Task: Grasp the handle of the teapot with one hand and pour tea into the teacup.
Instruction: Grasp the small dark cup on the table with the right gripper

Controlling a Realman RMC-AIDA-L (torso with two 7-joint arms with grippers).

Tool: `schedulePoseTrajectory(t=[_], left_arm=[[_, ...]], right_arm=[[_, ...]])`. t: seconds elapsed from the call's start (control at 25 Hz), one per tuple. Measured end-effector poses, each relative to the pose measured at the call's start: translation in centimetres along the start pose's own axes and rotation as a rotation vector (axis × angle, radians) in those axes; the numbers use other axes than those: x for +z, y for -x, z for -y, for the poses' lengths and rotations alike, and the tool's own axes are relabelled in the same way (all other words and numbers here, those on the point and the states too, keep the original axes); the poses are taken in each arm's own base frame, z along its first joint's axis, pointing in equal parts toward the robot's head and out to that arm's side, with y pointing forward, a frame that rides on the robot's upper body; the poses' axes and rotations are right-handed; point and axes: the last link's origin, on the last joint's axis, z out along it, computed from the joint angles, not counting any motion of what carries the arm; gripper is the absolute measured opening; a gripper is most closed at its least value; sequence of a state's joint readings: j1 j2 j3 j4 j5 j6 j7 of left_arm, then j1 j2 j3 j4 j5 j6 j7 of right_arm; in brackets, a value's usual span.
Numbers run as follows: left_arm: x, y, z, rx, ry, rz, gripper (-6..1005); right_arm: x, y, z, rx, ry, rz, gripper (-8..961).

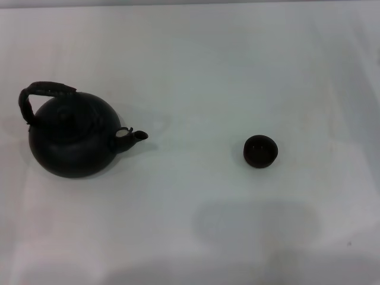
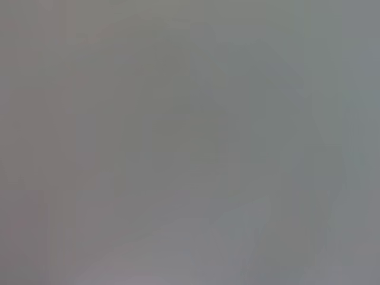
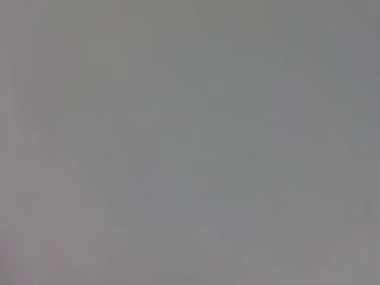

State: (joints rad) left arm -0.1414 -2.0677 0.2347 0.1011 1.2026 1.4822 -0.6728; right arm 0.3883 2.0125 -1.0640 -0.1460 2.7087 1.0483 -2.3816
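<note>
The matte black teapot [image 1: 71, 139] stands upright on the white table [image 1: 196, 71] at the left of the head view. Its short spout [image 1: 135, 136] points right, toward the teacup. Its dark rough arched handle [image 1: 41, 92] loops over the top and leans to the far left. The tiny dark teacup [image 1: 260, 151] stands upright to the right of the middle, well apart from the teapot. Neither gripper shows in the head view. Both wrist views show only a plain grey surface.
The white table fills the head view. A faint shadow [image 1: 255, 222] lies on it near the front, below the teacup.
</note>
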Motion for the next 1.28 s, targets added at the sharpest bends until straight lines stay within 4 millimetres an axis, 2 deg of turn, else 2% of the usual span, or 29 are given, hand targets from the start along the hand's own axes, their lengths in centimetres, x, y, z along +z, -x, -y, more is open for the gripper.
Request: schedulePoseTrajectory(t=[0.64, 0.8, 0.96, 1.28], left_arm=[[-1.4, 0.9, 0.3, -0.061, -0.028, 0.05, 892], [-1.7, 1.2, 0.5, -0.076, -0.043, 0.065, 892], [-1.7, 1.3, 0.4, -0.079, -0.049, 0.073, 893], [-1.5, 1.4, 0.3, -0.081, -0.044, 0.071, 893]], right_arm=[[-0.2, 0.3, -0.2, -0.284, 0.024, 0.024, 837], [-0.4, 0.4, -0.2, -0.238, 0.025, 0.032, 834], [-0.1, 1.1, -0.7, -0.102, 0.088, 0.033, 832], [3.5, 4.9, -4.2, -0.047, 0.397, -0.128, 828]])
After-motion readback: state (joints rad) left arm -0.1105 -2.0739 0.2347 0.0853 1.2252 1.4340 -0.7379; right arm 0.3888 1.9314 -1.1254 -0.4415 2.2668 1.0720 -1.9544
